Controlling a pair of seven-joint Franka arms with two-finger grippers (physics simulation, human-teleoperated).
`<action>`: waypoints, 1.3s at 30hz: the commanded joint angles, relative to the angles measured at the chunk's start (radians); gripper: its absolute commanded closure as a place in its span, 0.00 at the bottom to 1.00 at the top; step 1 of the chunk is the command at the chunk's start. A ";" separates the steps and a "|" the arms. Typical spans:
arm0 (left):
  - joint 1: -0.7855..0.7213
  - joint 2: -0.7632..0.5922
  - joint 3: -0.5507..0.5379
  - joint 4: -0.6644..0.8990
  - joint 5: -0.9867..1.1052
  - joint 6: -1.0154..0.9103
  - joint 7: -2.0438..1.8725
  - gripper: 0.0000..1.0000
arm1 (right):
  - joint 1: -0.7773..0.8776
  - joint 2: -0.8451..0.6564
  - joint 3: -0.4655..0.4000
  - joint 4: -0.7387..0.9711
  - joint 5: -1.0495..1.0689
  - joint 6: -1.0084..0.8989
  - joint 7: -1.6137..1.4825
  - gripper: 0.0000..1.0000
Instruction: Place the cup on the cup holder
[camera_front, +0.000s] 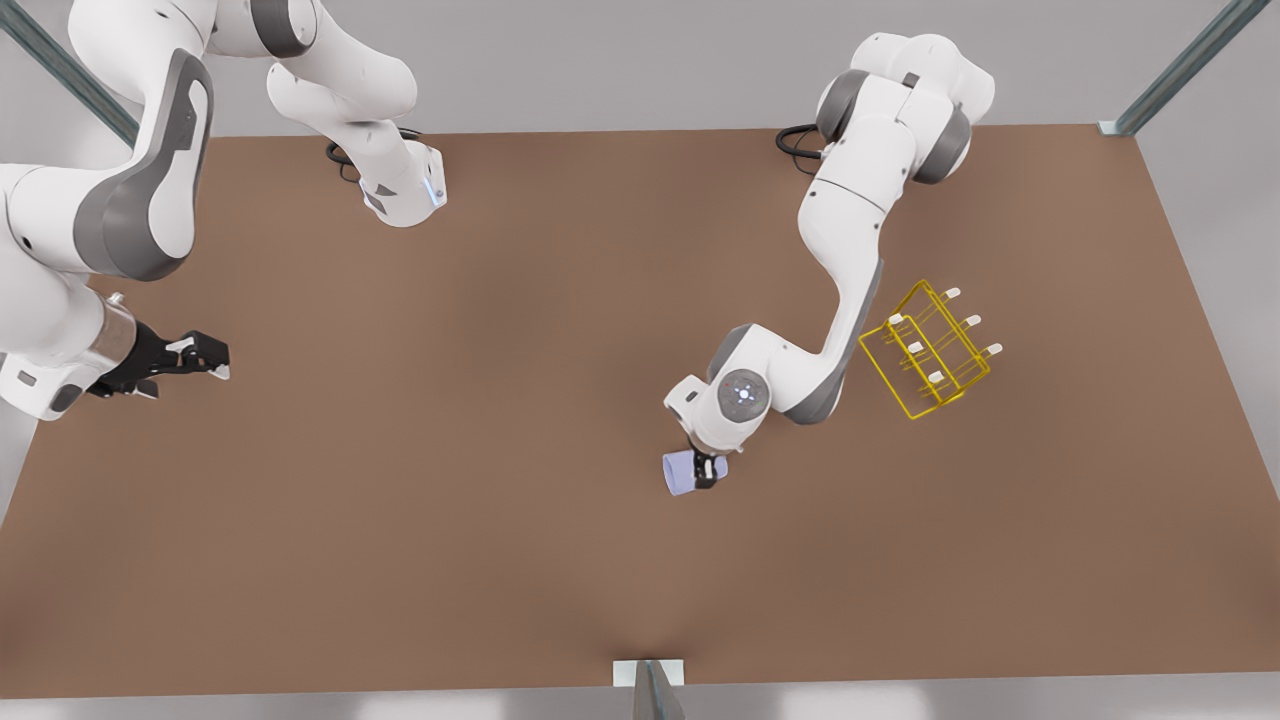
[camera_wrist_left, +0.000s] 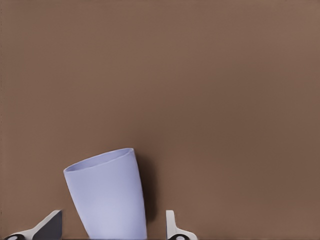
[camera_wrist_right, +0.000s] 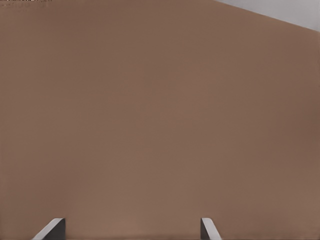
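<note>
the left claw (camera_front: 703, 470), on the arm at the front view's right, reaches down near the middle of the brown table (camera_front: 450, 450), with the lavender-blue cup (camera_front: 682, 472) between its fingers. in the left wrist view the cup (camera_wrist_left: 107, 197) stands tilted between the two fingertips (camera_wrist_left: 172, 225), rim away from the camera; a gap shows on each side, so the claw (camera_wrist_left: 112, 227) is spread around the cup and no contact can be seen there. whether the cup rests on the table or is lifted cannot be told. the yellow wire cup holder (camera_front: 930, 350) with its white-tipped pegs stands on the table toward the front view's right, beside the same arm's forearm and well apart from the cup. the right claw (camera_front: 205, 355), on the arm at the front view's left, waits above the table's edge; in the right wrist view its fingertips (camera_wrist_right: 52, 229) stand wide apart over bare table (camera_wrist_right: 160, 125), holding nothing.
</note>
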 joint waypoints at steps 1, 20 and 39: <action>0.002 -0.004 0.007 0.001 0.000 0.011 -0.059 0.00 | -0.003 -0.001 -0.001 0.005 0.001 -0.001 0.123 0.00; 0.011 0.105 0.001 0.079 -0.003 0.105 -0.347 0.00 | 0.003 0.010 0.001 0.013 0.008 0.022 0.125 0.00; 0.017 0.169 -0.002 0.138 0.000 0.178 -0.473 0.00 | 0.007 0.017 -0.004 0.014 0.007 0.043 0.125 0.00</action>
